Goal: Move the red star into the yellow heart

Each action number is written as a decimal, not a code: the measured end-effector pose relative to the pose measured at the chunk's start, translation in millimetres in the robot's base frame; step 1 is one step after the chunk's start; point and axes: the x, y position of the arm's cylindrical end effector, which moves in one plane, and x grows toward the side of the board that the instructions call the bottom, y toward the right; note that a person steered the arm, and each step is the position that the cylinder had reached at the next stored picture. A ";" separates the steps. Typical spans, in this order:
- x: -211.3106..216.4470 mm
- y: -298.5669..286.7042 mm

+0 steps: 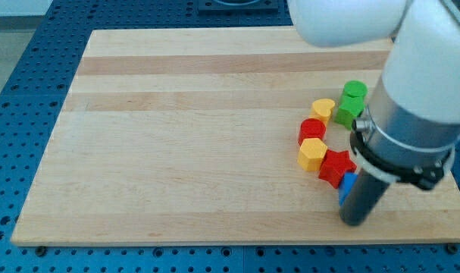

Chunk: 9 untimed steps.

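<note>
The arm carried no pincer, only a dark rod, so nothing could open or close. My tip (355, 222) rested near the pale wooden bench's (176, 136) bottom-right edge, touching or just beside a small blue block (347, 186). The red star-shaped block (336, 166) sat just up and left of my tip. The yellow heart-shaped block (323, 109) lay farther up, apart from the star, with a red block (312, 130) and a yellow hexagonal block (312, 154) between. Two green blocks (352, 101) stood beside the heart. The push seemed mostly undone.
</note>
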 end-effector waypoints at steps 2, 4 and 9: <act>-70.6 -1.1; -124.6 -10.1; -169.5 -37.4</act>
